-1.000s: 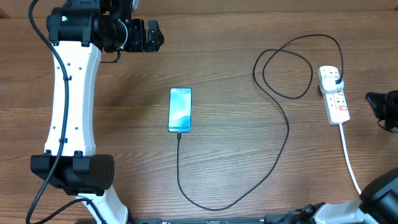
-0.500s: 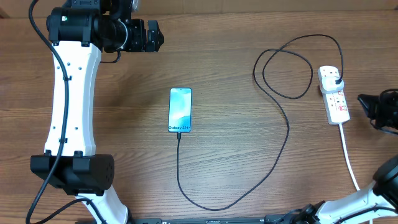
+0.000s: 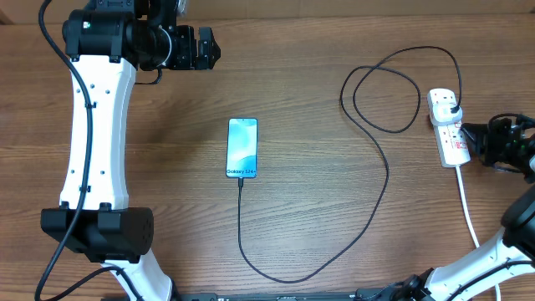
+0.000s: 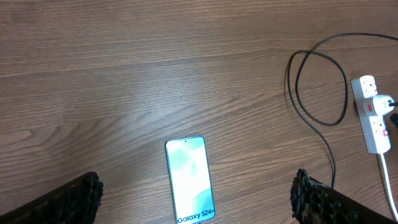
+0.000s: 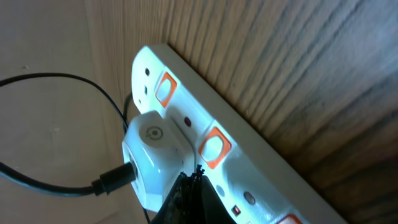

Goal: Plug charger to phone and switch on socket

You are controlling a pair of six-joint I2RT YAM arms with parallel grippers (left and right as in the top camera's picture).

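Right gripper [image 3: 473,139], its black fingers closed together and holding nothing, sits just beside the right long edge of a white elongated power strip [image 3: 451,134] with small red switches [image 5: 213,148], on a brown wood-grain counter [image 3: 318,84]. In the wrist view the gripper tip is close over the strip, next to a white plug body [image 5: 154,152]; whether it touches cannot be told. A long thin black charger cable [image 3: 387,180] leaves that plug, loops left of the strip and reaches the bottom edge of a slim light blue smartphone [image 3: 242,148] reading "Galaxy S24", well left of the strip. The strip's white cord [image 3: 468,209] trails toward the near edge. Far left of the strip hangs the left gripper [image 3: 209,48], fingers spread wide, empty. A second ago the right gripper was at the counter's right edge, apart from the strip; all else lies unchanged.
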